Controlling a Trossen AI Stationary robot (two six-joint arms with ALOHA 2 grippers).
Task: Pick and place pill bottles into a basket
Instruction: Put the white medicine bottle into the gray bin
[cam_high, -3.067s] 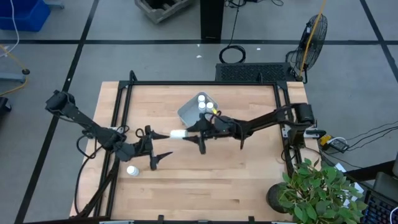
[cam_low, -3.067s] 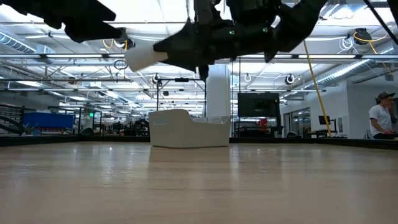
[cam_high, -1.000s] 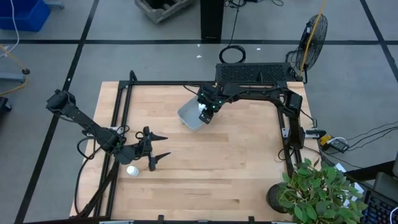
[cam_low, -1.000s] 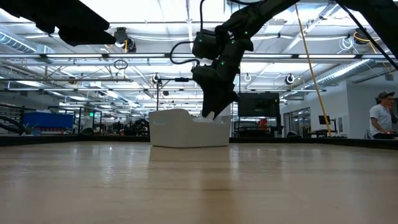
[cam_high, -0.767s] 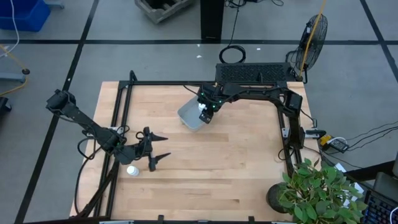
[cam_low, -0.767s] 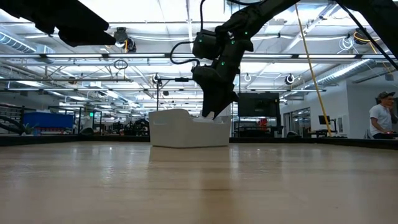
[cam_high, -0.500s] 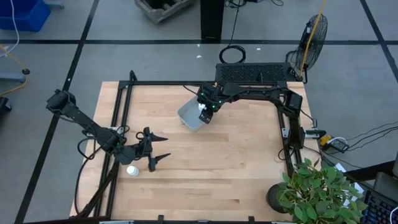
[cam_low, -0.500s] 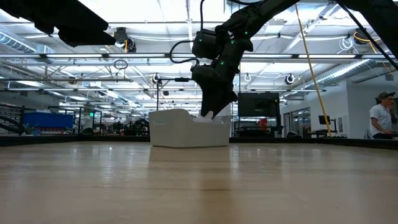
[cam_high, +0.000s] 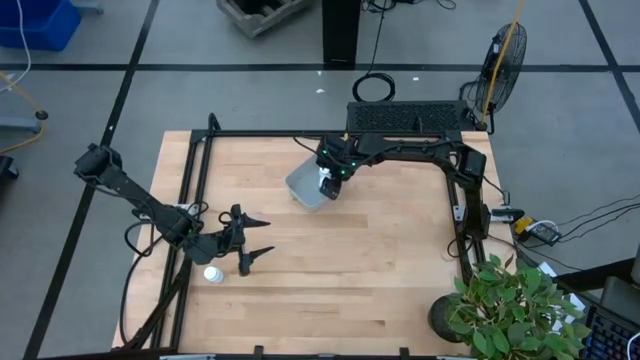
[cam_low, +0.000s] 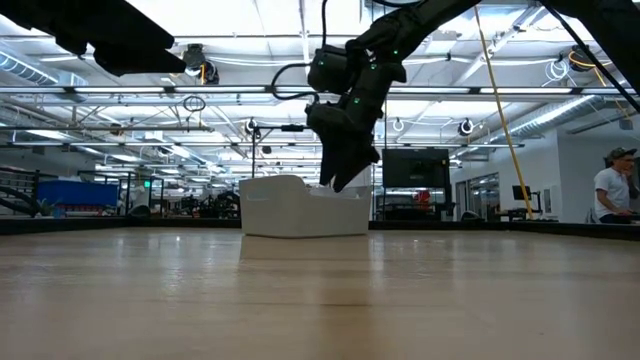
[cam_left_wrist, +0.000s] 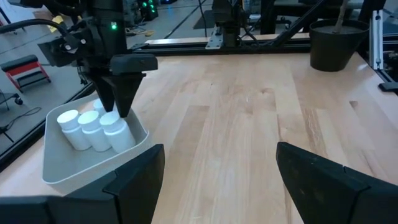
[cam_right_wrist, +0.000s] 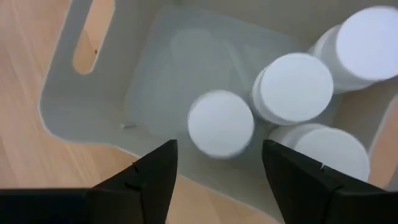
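Observation:
The pale grey basket (cam_high: 300, 184) stands at the table's far middle and holds several white pill bottles (cam_left_wrist: 99, 130), standing close together on their bases. My right gripper (cam_right_wrist: 224, 180) hangs open just above the basket's inside, fingers slanting down. The nearest bottle (cam_right_wrist: 221, 123) stands past the fingertips, apart from them. One more pill bottle (cam_high: 212, 273) stands on the table near the left edge. My left gripper (cam_high: 260, 236) waits open beside that bottle, a little toward the middle, above the wood.
A black rail frame (cam_high: 200, 170) runs around the tabletop. A potted plant (cam_high: 510, 310) stands at the near right corner, and a black crate (cam_high: 410, 116) lies past the far edge. A person (cam_low: 612, 192) stands far off in the room.
My right gripper has moved down to the basket and let go of the white bottle that showed at its fingertips. That bottle has dropped in beside the others. My left gripper has kept still.

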